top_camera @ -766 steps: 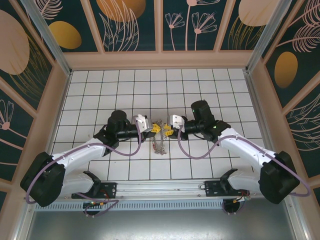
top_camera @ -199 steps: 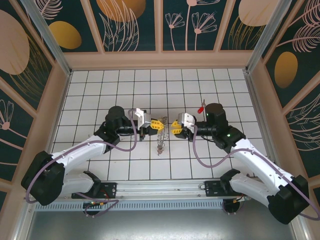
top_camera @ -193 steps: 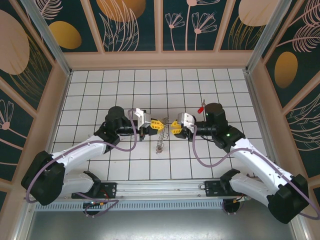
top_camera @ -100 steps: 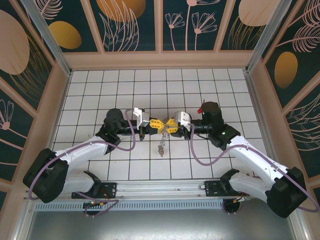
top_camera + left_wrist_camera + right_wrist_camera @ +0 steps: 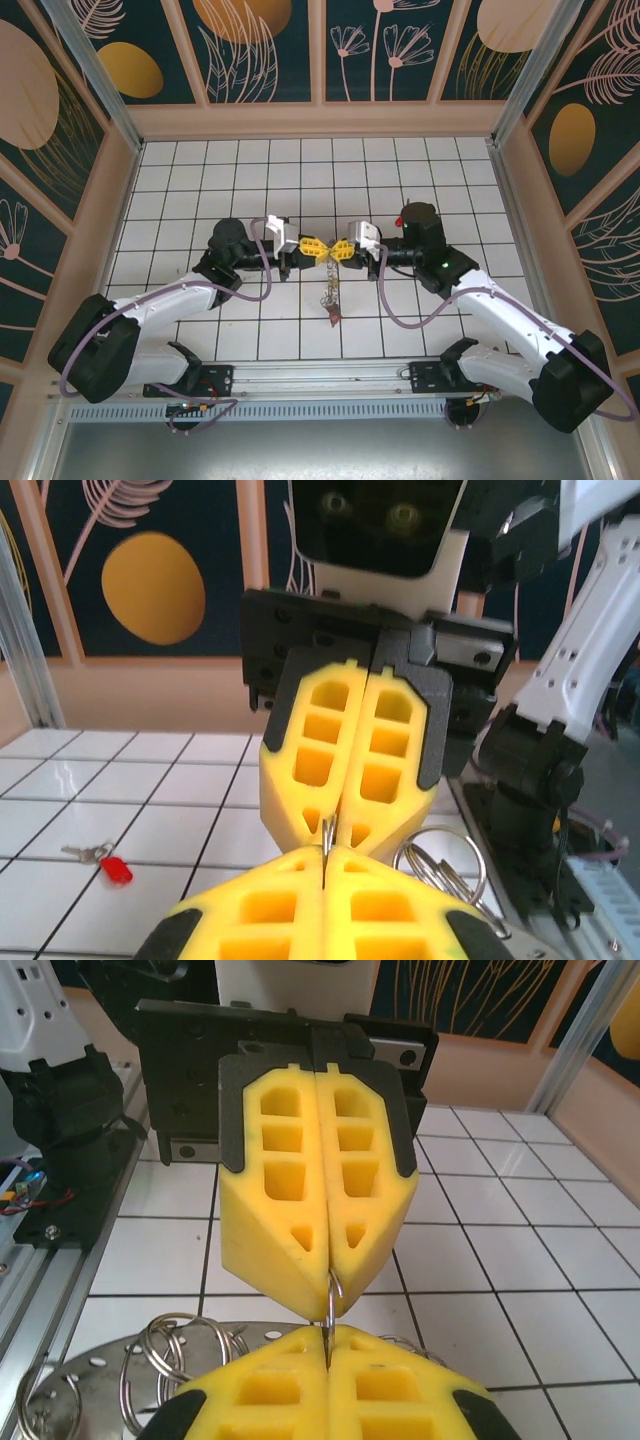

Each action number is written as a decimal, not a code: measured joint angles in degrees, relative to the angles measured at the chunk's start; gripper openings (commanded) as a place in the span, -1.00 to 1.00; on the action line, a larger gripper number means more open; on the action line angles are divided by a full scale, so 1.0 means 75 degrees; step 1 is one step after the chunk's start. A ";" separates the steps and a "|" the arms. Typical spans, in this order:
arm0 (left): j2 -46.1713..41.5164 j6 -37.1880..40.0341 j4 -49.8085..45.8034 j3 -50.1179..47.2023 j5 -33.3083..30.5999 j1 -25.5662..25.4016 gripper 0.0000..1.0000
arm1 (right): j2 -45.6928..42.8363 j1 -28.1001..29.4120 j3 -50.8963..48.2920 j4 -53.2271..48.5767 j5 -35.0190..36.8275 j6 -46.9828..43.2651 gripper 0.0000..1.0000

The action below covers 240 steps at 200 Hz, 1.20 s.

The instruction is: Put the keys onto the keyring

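**Both tools on the same loop, spare key off to the right**

Left tool [image 5: 314, 246] and right tool [image 5: 336, 250] meet tip to tip, each clamped shut on one thin wire loop of the keyring [image 5: 328, 293]. The rest of it dangles under them (long axis running back toward the arm bases). A red key [image 5: 115, 868] lies flat on the table [image 5: 200, 180], well apart from the ring and just beside the right arm. I'd guess the right arm is the nearer one to fetch it.
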 measured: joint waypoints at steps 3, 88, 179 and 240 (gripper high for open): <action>-0.0003 0.0093 -0.0216 0.0064 -0.0009 0.0000 -0.77 | 0.0015 0.0000 0.0026 -0.0087 0.0035 -0.0029 -1.00; 0.0000 0.3159 -0.4911 0.1536 -0.0609 -0.0003 -0.90 | 0.0921 0.0548 0.1378 -0.2573 0.1623 -0.1177 -1.00; -0.0455 0.1139 -0.1964 0.0236 -0.0268 -0.0017 -1.00 | -0.0184 -0.0087 0.0408 -0.1320 0.0557 -0.0361 -0.50; -0.0382 -0.0469 0.0184 0.0020 -0.0006 -0.0017 -1.00 | -0.0460 -0.0417 0.0204 -0.0458 -0.0525 0.0184 -0.41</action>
